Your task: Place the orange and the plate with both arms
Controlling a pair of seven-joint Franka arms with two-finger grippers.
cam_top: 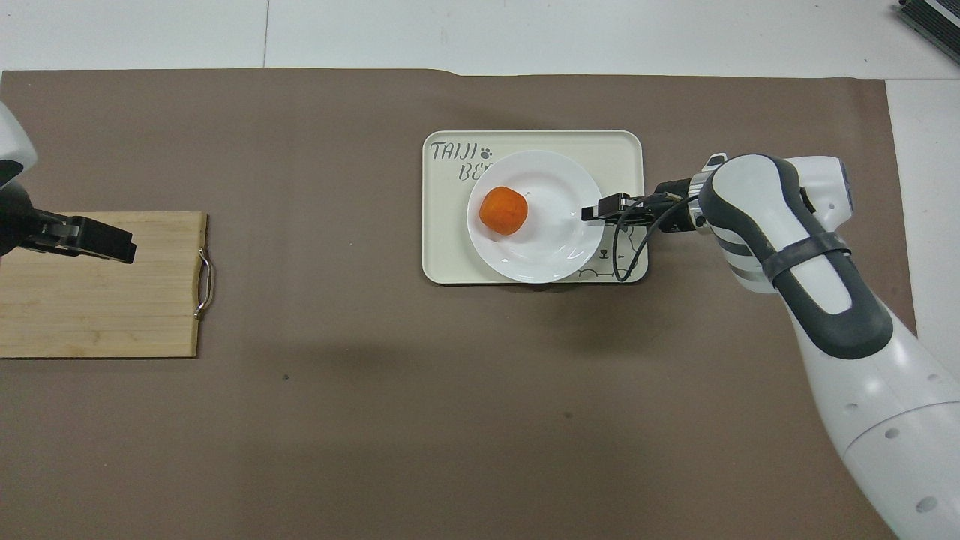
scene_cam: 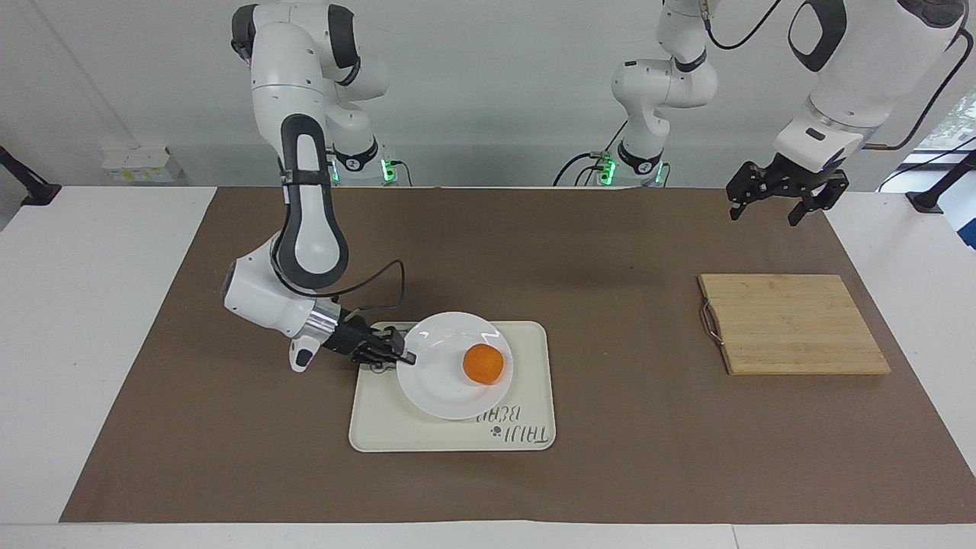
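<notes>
The white plate (scene_cam: 446, 381) (cam_top: 547, 240) is over the cream tray (scene_cam: 381, 427) (cam_top: 442, 262), slightly tilted; I cannot tell whether it rests on the tray. The orange (scene_cam: 483, 364) (cam_top: 503, 211) lies on the plate, toward the left arm's end. My right gripper (scene_cam: 408, 357) (cam_top: 589, 214) reaches in low and level and is opening at the plate's rim at the right arm's end. My left gripper (scene_cam: 762, 217) (cam_top: 112, 247) waits open and empty, raised above the table by the cutting board.
A wooden cutting board (scene_cam: 793, 324) (cam_top: 97, 300) with a metal handle lies toward the left arm's end. A brown mat (scene_cam: 610, 252) covers the table. The tray has lettering and a bear drawing.
</notes>
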